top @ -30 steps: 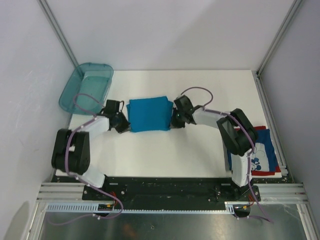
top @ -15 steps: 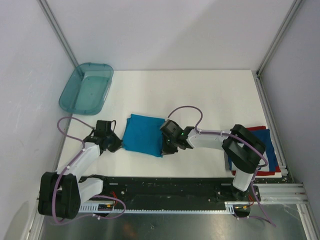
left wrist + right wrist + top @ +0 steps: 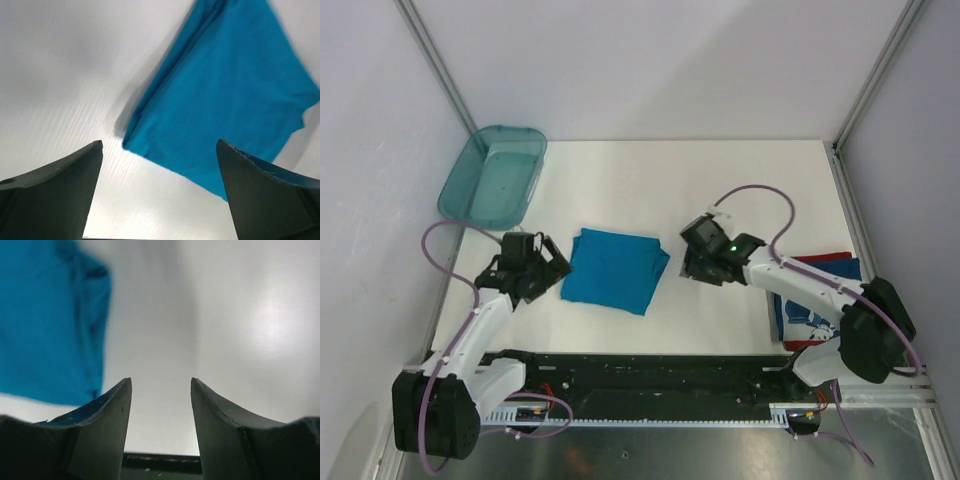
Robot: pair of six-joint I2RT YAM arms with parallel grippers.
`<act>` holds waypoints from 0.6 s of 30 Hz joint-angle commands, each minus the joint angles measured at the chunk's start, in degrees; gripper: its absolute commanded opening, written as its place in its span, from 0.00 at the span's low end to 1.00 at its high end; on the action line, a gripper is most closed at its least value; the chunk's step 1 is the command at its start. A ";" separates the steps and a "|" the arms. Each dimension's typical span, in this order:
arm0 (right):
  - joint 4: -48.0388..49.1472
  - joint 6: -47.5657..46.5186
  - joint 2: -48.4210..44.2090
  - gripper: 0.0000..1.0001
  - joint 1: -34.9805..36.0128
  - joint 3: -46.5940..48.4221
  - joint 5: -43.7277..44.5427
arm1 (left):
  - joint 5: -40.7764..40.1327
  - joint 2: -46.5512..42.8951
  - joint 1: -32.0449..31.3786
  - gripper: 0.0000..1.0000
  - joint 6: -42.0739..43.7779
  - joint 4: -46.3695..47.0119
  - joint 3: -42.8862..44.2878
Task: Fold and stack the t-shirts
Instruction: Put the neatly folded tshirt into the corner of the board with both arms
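My left claw [image 3: 542, 268] hangs wide apart just beside the left edge of the teal-blue t-shirt [image 3: 615, 270], gripping nothing; from the left wrist, the shirt's near corner shows between my fingers [image 3: 60, 190]. My right claw [image 3: 692, 265] stands partly spread, narrower than the left and also holding nothing. It is near the shirt's right edge, with a strip of white table [image 3: 720, 190] between them. The teal shirt lies folded and roughly square mid-table, slightly skewed. The dark blue printed t-shirt [image 3: 808, 318] lies folded at the near right edge. My right arm crosses above it and hides part of it. The translucent teal bin [image 3: 460, 195] sits at the far left corner, well apart from both shirts.
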 commanded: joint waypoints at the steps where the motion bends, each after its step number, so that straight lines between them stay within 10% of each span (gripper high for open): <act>1: -16.14 1.21 -3.97 0.56 -7.60 1.86 12.96 | -1.16 -1.07 -0.20 0.99 9.46 0.50 8.70; 18: -27.99 -2.04 5.19 0.56 -22.45 8.59 29.39 | 7.13 11.46 -13.28 0.99 14.55 3.99 19.00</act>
